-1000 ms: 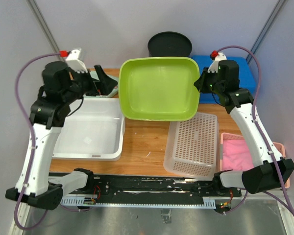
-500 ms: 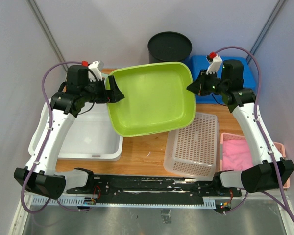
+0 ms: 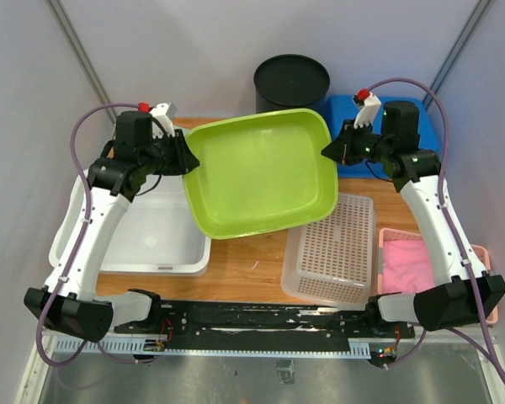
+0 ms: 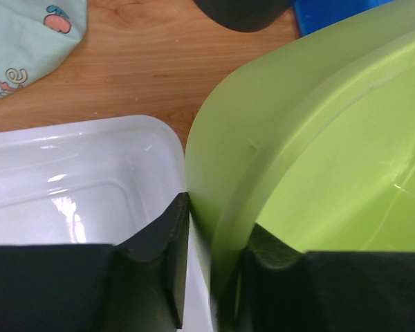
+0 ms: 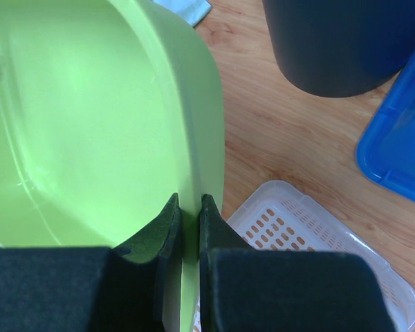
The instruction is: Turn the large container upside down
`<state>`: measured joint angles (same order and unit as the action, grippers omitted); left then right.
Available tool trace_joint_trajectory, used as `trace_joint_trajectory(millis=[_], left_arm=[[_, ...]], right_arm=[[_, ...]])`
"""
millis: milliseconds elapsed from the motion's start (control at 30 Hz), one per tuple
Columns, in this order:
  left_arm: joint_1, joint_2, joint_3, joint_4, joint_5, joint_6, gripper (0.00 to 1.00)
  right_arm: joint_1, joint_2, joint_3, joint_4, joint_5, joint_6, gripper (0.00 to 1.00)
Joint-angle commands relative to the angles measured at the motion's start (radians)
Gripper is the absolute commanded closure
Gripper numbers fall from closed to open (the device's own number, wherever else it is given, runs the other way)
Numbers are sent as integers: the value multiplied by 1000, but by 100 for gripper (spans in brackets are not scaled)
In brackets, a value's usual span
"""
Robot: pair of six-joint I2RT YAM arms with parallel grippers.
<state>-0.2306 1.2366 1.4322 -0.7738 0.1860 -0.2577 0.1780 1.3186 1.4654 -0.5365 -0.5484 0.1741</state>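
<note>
The large container point(image 3: 257, 172) is a lime-green rectangular tub, held off the table between both arms with its opening facing up toward the top camera and slightly skewed. My left gripper point(image 3: 183, 157) is shut on its left rim; in the left wrist view the green wall point(image 4: 332, 138) runs between the black fingers of that gripper point(image 4: 218, 214). My right gripper point(image 3: 326, 151) is shut on the right rim, and the right wrist view shows this gripper point(image 5: 190, 200) pinching the thin green wall point(image 5: 90, 117).
A white tub point(image 3: 151, 236) sits under the container's left side, a perforated white basket point(image 3: 332, 248) under its right. A pink bin point(image 3: 421, 265) is at the right edge. A black bucket point(image 3: 292, 80) and a blue bin point(image 3: 353, 114) stand behind. A pale cloth point(image 4: 21, 41) lies far left.
My left arm moved down at the container's left rim and its jaws closed on it. The container shifted left and skewed slightly. The right grip is unchanged.
</note>
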Motion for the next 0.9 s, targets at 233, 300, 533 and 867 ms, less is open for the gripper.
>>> trace_joint_trajectory(millis=[233, 300, 533, 867], left_arm=[[-4, -29, -31, 127, -95, -258, 100], [-7, -50, -64, 173, -129, -342, 100], [-31, -62, -94, 227, -194, -470, 100], [-75, -44, -87, 224, -273, -565, 100]], right_arm=[[187, -44, 127, -52, 529, -21, 30], [280, -86, 111, -7, 706, -39, 29], [477, -222, -55, 229, 847, -70, 26], [884, -80, -91, 385, 756, -221, 25]])
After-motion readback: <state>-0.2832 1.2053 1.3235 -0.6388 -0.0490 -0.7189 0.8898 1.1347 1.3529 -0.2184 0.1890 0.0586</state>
